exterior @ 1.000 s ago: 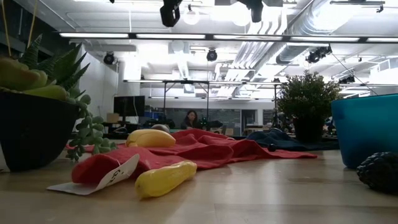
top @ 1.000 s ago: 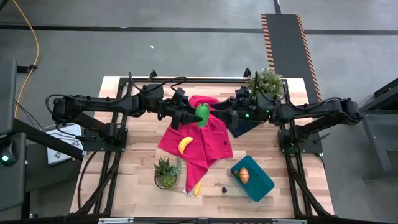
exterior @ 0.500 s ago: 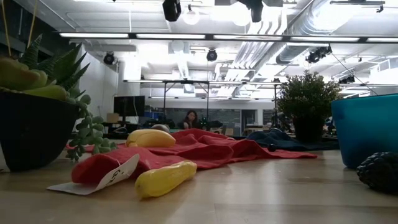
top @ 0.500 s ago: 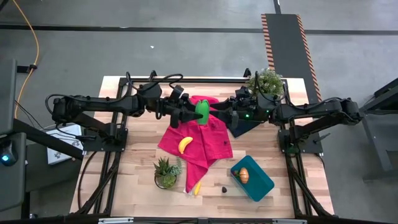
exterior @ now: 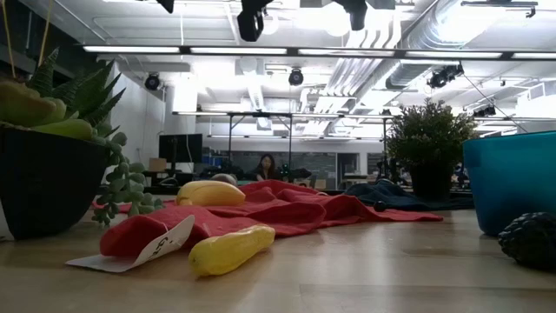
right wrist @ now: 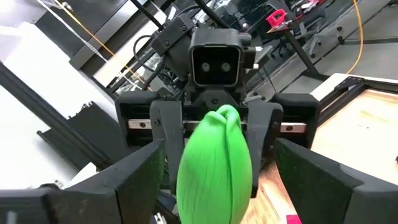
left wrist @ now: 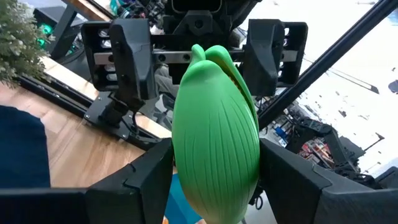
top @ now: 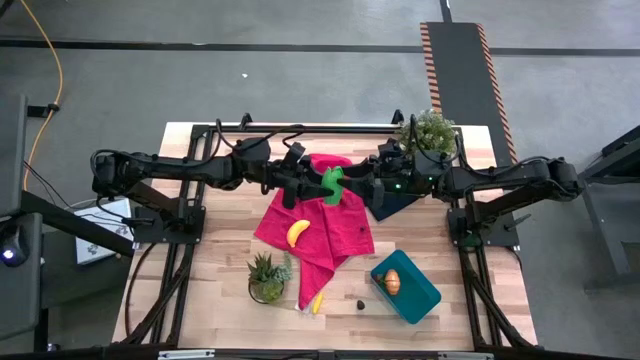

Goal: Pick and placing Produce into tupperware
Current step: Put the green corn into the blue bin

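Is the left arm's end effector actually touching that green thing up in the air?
Touching. The left wrist view shows the left end effector with both fingers pressed against the green piece.

The left gripper (top: 318,186) has kept the green piece (top: 330,184) above the red cloth's (top: 340,228) upper middle, right up against the right gripper (top: 346,186). The left arm is stretched further over the table than a second ago. In both wrist views the green piece now sits between the two grippers' fingers, each facing the other
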Tool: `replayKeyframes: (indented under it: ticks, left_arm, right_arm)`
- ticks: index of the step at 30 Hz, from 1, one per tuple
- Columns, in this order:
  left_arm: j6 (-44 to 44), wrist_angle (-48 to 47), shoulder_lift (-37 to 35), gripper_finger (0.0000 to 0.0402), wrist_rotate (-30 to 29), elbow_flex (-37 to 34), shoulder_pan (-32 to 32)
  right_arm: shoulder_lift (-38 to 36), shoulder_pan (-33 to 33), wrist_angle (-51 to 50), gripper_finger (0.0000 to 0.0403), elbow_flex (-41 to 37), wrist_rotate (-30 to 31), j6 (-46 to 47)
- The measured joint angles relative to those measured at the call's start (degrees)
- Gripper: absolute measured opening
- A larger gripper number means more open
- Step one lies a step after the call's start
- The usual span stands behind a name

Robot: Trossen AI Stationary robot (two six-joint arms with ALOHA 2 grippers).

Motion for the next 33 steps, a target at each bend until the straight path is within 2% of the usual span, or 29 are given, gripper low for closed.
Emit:
replayKeyframes:
  ticks: [10, 16, 20, 33]
  left_arm:
    - [0.2, 1.8, 0.7, 0.0209, -0.3, 1.3, 0.1]
    - [1.2, -1.2, 2.7, 0.0209, 2.5, 4.2, 0.1]
    - [2.0, -3.8, 2.7, 0.0209, 2.8, 4.5, 0.1]
    - [2.6, -3.5, 2.7, 0.0209, 2.5, 4.5, 0.1]
  right_arm:
    - [1.5, 0.0, 1.9, 0.0293, 0.0, -1.4, 0.8]
    - [3.8, 0.0, 6.7, 0.0293, 0.0, -2.1, 0.0]
    - [3.7, 0.0, 7.0, 0.0293, 0.0, -1.5, -0.8]
    - [3.7, 0.0, 6.6, 0.0291, 0.0, -1.5, -1.1]
